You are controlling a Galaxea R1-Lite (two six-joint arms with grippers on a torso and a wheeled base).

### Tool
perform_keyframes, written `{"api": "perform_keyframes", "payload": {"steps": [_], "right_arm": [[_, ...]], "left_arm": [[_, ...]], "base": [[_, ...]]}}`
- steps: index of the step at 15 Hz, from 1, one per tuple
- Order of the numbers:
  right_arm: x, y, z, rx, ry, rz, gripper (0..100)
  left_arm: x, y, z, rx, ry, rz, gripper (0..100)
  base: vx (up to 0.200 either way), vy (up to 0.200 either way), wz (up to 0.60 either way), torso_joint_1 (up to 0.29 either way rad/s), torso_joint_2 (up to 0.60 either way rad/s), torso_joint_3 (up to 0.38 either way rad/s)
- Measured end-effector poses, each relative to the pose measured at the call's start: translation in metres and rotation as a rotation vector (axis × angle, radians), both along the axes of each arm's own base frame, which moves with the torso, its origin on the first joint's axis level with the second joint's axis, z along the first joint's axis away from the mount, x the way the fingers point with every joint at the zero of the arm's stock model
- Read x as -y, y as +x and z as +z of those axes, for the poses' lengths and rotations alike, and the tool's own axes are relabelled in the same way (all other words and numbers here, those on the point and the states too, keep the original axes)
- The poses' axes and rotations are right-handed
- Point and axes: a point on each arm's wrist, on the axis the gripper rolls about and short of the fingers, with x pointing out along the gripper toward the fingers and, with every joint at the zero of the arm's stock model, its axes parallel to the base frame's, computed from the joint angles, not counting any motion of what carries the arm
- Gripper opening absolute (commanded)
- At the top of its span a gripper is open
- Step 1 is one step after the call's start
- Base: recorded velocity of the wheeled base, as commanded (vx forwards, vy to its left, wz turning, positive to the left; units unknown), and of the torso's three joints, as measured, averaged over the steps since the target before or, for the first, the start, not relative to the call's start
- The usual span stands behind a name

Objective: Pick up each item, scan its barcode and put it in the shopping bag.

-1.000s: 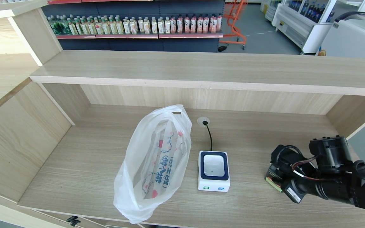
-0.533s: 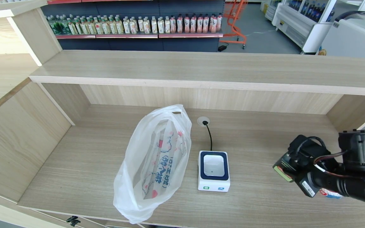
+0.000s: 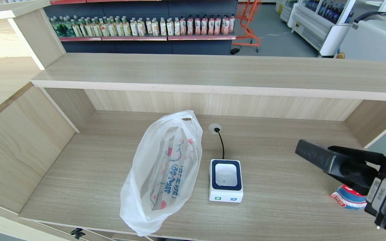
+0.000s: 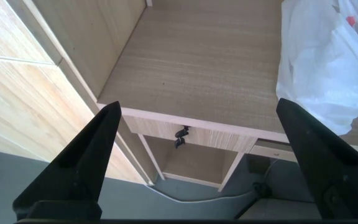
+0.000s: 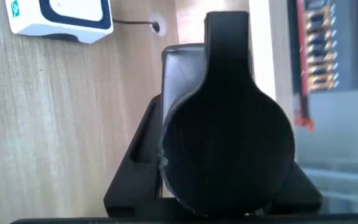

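Snack packet (image 3: 347, 198), red, blue and white, lay flat on the table (image 3: 273, 207) near its right end, partly hidden under the right arm. It was well apart from the barcode scanner (image 3: 226, 180), which stood just beside the shopping bag (image 3: 146, 187). The bag lay on its side, handle end toward the back of the table, with nothing to be seen inside.

Right pincer (image 3: 314, 148) hung above the snack packet, a little toward the scanner. Its 2 fingers looked partly closed on something black, and no contact with the packet could be seen. Left pincer (image 4: 197, 107) was wide apart and empty, off the front edge of the table near the bag's closed end.

Handling, judged:
- The packet is probably very light, soft and crinkly, with a slick film that can slide in a loose pinch.
- Contents may crush, so a moderate squeeze only.
- It lies flat, so 1 finger would likely need to get under an edge. The best hold seems to be across the narrow width near a sealed end, leaving the faces free for scanning.
- Which face carries the barcode could not be told.
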Motion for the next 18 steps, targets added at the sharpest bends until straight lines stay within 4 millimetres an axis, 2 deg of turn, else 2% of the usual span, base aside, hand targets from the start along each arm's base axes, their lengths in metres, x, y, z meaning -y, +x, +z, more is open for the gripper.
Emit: {"api": "perform_keyframes", "payload": {"steps": [4,6,8,13,18], "right_arm": [[-0.012,0.004,0.003,0.577,-0.504,0.496,0],[-0.025,0.015,-0.012,0.775,-0.609,0.729,0],[-0.042,0.022,-0.025,0.942,-0.609,0.929,0],[-0.066,0.028,-0.039,1.017,-0.584,1.078,0],[-0.07,0.033,-0.045,0.994,-0.577,1.095,0]], "left_arm": [[0.0,0.0,0.0,0.0,0.0,0.0,100],[0.0,0.0,0.0,0.0,0.0,0.0,100],[0.0,0.0,0.0,0.0,0.0,0.0,100],[0.0,0.0,0.0,0.0,0.0,0.0,100],[0.0,0.0,0.0,0.0,0.0,0.0,100]], "base": [[0.0,0.0,0.0,0.0,0.0,0.0],[0.0,0.0,0.0,0.0,0.0,0.0],[0.0,0.0,0.0,0.0,0.0,0.0],[0.0,0.0,0.0,0.0,0.0,0.0],[0.0,0.0,0.0,0.0,0.0,0.0]]}}
